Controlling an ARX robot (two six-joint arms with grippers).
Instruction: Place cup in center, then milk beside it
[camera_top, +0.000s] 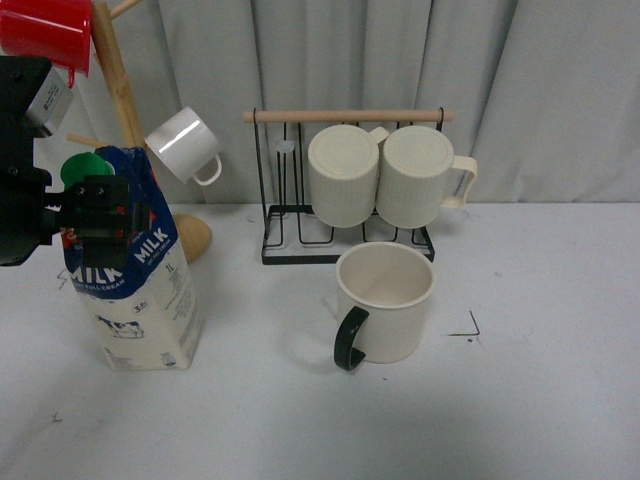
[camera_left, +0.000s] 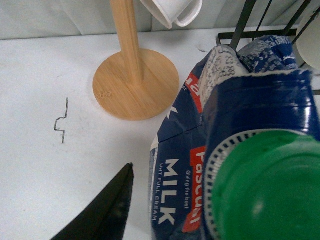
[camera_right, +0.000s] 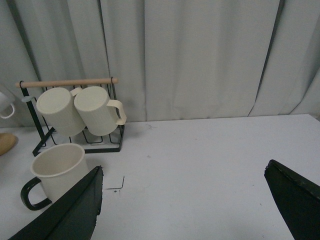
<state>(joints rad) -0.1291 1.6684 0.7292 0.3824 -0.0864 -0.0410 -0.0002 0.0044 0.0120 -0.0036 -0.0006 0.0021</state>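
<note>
- cup (camera_top: 385, 300): upright on counter (camera_top: 540, 400), approx. mid-counter, just in front of wire rack (camera_top: 300, 238). Open end up, black handle (camera_top: 350, 340) toward front-left.
- milk (camera_top: 145, 290): standing on counter at far left, well apart from cup w/ bare counter between. Upper part creased, leaning a little (hard to say how much). Green cap (camera_top: 82, 168) on top.
- left claw (camera_top: 100, 215): at milk's blue upper part, overlapping it in front view. Left wrist view shows only one black finger (camera_left: 105, 210), w/ a strip of white counter between it & the carton, so no contact on that side. Other finger out of frame. Reads as apart, not clamped.
- right claw (camera_right: 184, 172): not in front view. Own wrist view shows both fingers spread wide, nothing between, over bare counter to the right of cup.
- rack: two ribbed mugs (camera_top: 345, 175) side by side under wooden bar (camera_top: 345, 116), bottoms toward camera.
- wooden tree (camera_top: 115, 70) behind milk: red mug (camera_top: 45, 30) up top, white mug (camera_top: 185, 145) on a peg, round base (camera_top: 192, 238) just beside milk.
- small black corner mark (camera_top: 470, 328) on counter, right of cup.
- grey curtain (camera_top: 540, 90) behind everything.
</note>
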